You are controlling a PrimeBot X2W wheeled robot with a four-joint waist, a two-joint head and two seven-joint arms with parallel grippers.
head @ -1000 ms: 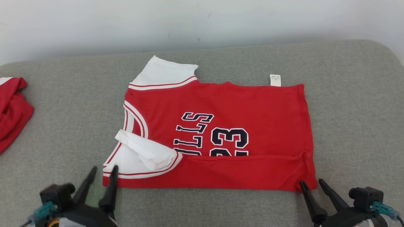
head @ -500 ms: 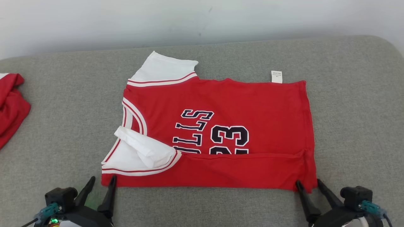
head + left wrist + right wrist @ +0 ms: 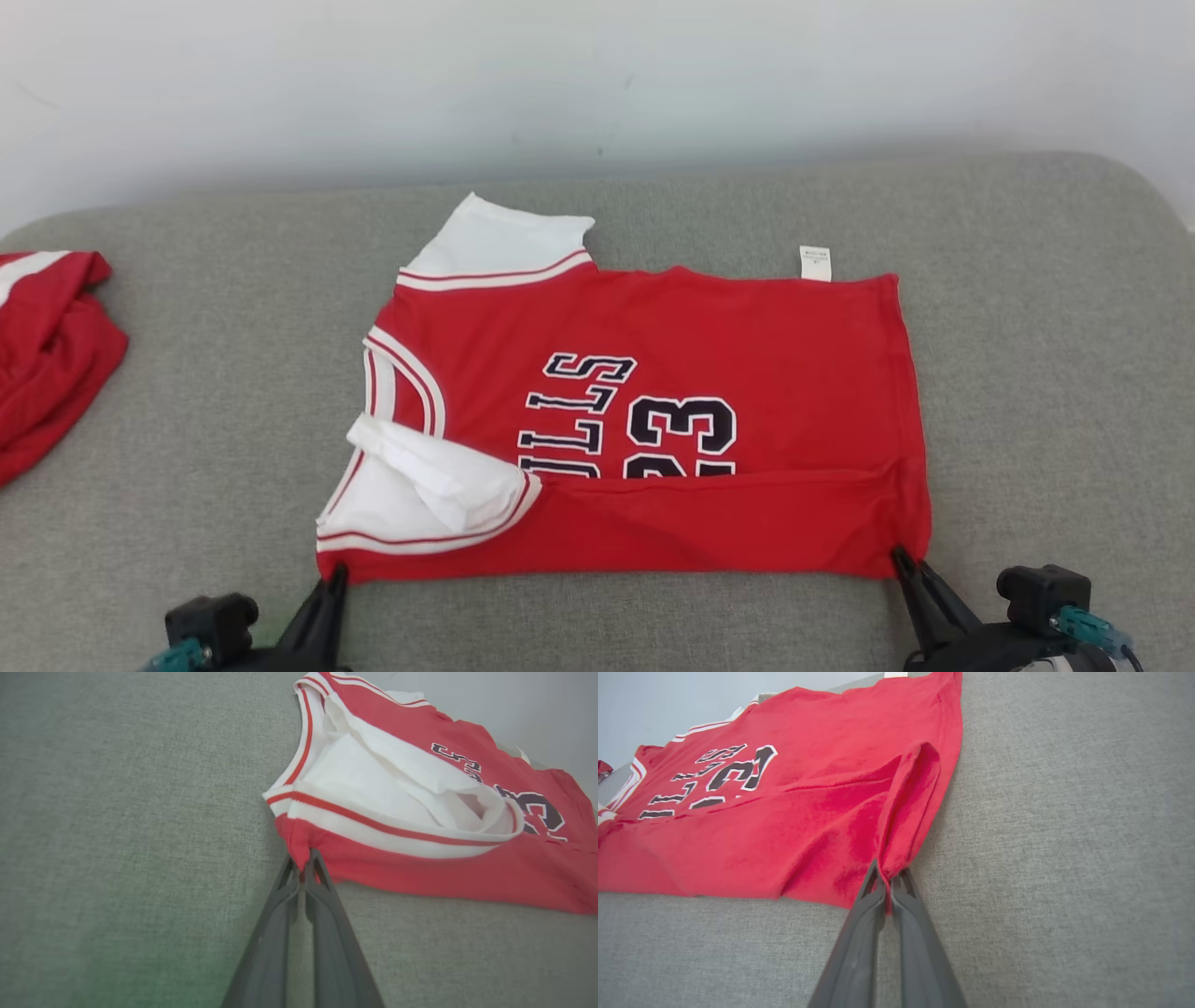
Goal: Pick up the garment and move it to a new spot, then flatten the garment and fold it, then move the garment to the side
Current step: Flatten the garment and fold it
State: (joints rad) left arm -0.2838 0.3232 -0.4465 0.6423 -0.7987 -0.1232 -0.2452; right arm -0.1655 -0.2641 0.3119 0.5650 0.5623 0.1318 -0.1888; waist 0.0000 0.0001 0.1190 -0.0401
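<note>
The red basketball jersey (image 3: 766,355) lies in the middle of the surface, turned sideways: neck and white sleeves toward the robot's left, hem toward its right. Its black lettering and the number 23 face up. The near long edge is folded over them and hides the lower part of the print. One white sleeve (image 3: 495,238) lies flat at the far side. The other white sleeve (image 3: 439,476) is crumpled at the near side. A small white label (image 3: 814,262) sticks out from the far edge.

The left gripper (image 3: 333,574) is clenched on the jersey's (image 3: 420,868) near left corner, just under the striped sleeve band, as the left wrist view shows at the fingertips (image 3: 303,856). The right gripper (image 3: 901,557) is clenched on the near right corner at the hem. In the right wrist view the jersey's (image 3: 784,826) cloth rises in a pinched ridge from that gripper (image 3: 887,872).

Everything rests on a grey woven fabric surface (image 3: 187,420), padded, with rounded far corners. A second red garment (image 3: 47,345) with a white stripe lies bunched at its left edge, well apart from the jersey. Behind the surface stands a plain pale wall (image 3: 597,75) with a few faint marks.
</note>
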